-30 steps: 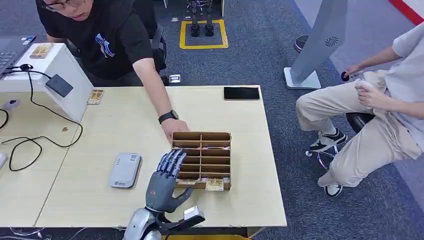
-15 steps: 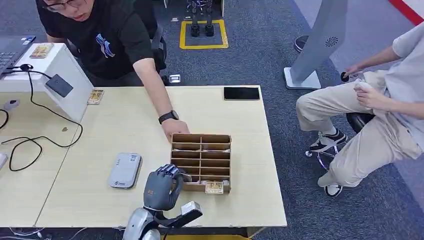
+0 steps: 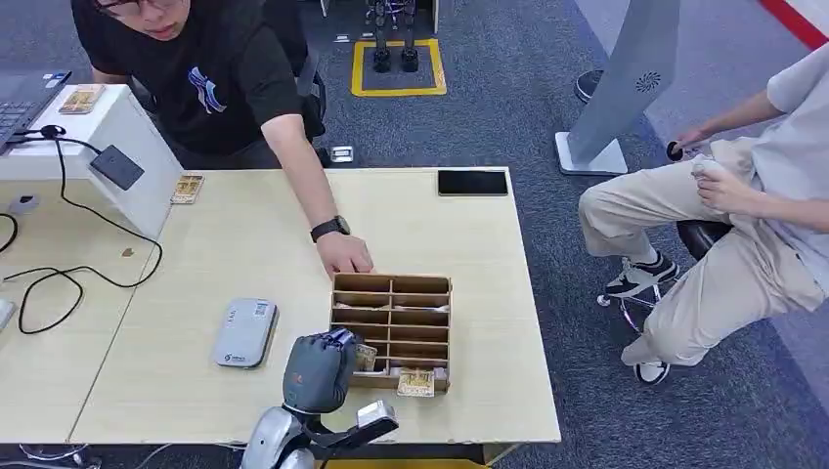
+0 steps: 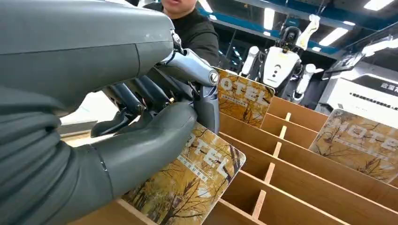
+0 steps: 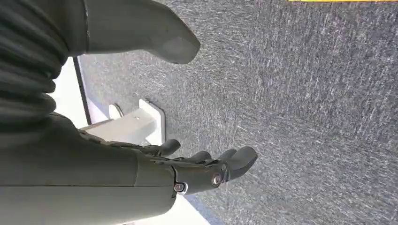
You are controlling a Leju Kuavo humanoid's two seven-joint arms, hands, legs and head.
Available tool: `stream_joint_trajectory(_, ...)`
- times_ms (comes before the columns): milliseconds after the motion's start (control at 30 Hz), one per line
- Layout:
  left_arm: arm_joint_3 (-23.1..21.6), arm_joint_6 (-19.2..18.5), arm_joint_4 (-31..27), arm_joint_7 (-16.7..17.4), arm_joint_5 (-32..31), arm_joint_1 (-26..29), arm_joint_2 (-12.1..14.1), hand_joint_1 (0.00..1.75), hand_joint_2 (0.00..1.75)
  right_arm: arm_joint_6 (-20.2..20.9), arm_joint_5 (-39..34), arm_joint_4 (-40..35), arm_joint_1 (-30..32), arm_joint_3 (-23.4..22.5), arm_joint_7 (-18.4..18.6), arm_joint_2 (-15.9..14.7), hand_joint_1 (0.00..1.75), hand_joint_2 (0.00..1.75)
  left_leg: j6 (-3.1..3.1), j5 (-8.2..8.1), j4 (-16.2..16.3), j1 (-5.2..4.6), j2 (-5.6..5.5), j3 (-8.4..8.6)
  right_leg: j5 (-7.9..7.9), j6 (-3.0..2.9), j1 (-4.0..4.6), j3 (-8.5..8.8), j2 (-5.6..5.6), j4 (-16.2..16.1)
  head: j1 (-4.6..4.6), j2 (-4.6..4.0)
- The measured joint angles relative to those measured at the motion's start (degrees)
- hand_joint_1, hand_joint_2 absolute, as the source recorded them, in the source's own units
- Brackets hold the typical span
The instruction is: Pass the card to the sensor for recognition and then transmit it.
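1. The left hand (image 3: 318, 371) is near the front edge of the counter (image 3: 244, 244). Its fingers are curled in, and it pinches a card (image 4: 192, 183) between its thumb and a finger.
2. The card is yellow with trees on it. It sticks out of the hand and sits at the front left corner of the wooden box (image 3: 393, 330), right at the box's edge.
3. The right hand (image 5: 206, 168) hangs over the grey floor (image 5: 305, 93). Its fingers are a little bent and apart, and it holds nothing.
4. A second card (image 3: 416, 382) leans at the front of the wooden box, just to the right of the left hand.
5. A flat grey device (image 3: 244, 333) lies on the counter, to the left of the left hand and apart from it.
6. A person's hand (image 3: 344, 256) rests on the counter, touching the far left corner of the wooden box.
7. A black phone (image 3: 472, 182) lies at the far edge of the counter.
8. A white stand (image 3: 112, 156) with a dark pad on it sits at the far left corner. A small card (image 3: 186, 188) lies just beside it.
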Motion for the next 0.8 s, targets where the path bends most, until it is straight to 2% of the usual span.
stream_joint_trajectory(233, -0.02, 0.02, 0.70, -0.05, 1.73, -0.29, 0.11, 1.75, 1.75, 0.00, -0.04, 0.07, -0.22, 0.00, 0.00, 0.00, 0.00, 1.75, 0.00, 0.00, 0.00, 0.00, 0.00, 0.10, 0.00, 0.00, 0.00, 0.09, -0.01, 0.00, -0.02, 0.00)
stream_joint_trajectory(400, -0.02, 0.04, 0.70, -1.88, 3.78, -0.20, 0.09, 1.75, 1.75, 0.00, -0.13, 0.26, -0.17, -0.07, -0.17, 0.09, 0.00, 1.75, 0.00, 0.00, 0.00, 0.00, 0.00, 0.11, 0.00, 0.00, 0.00, 0.10, 0.00, 0.00, -0.02, 0.00)
stream_joint_trajectory(433, -0.02, 0.04, 0.70, -3.18, 4.89, -0.13, -0.02, 1.75, 1.75, 0.00, -0.13, 0.26, -0.15, -0.07, -0.17, 0.13, 0.00, 1.75, 0.00, 0.00, 0.00, 0.00, 0.00, 0.11, 0.00, 0.00, 0.00, 0.10, 0.00, 0.00, -0.02, 0.00)
stream_joint_trajectory(500, 0.22, 0.09, 0.68, -7.13, 9.32, 0.24, -0.61, 1.75, 1.75, -0.07, -0.22, 0.26, -0.12, -0.11, -0.17, 0.24, 0.00, 1.75, 0.00, 0.00, 0.00, 0.00, 0.00, 0.10, 0.00, 0.00, 0.00, 0.10, 0.00, 0.00, 0.00, 0.00)
stream_joint_trajectory(600, 1.03, 0.09, 0.07, -12.87, 20.91, 1.48, -2.51, 1.75, 1.75, -0.33, -1.01, 0.26, -0.02, -0.24, -0.20, 0.39, 0.00, 1.75, 0.04, -0.03, 0.01, 0.00, -0.01, 0.07, 0.00, 0.01, 0.00, 0.07, 0.00, -0.02, -0.02, 0.00)
stream_joint_trajectory(700, 1.01, 0.04, -2.41, -14.01, 32.80, 1.80, -3.50, 1.75, 1.75, -0.77, -0.90, 0.26, 0.09, -0.57, -0.37, 0.55, 0.00, 1.75, 0.06, -0.05, 0.01, 0.00, 0.01, 0.06, -0.01, 0.01, 0.00, 0.04, 0.02, -0.04, 0.00, 0.00)
stream_joint_trajectory(800, 0.92, 0.00, -4.79, -13.46, 35.37, 1.56, -3.63, 1.75, 1.75, -0.81, -0.81, 0.26, 0.23, -0.79, -0.42, 0.70, 0.00, 1.75, 0.06, -0.05, 0.01, 0.00, 0.00, 0.06, -0.02, 0.02, 0.01, 0.04, -0.01, -0.03, 0.00, 0.00)
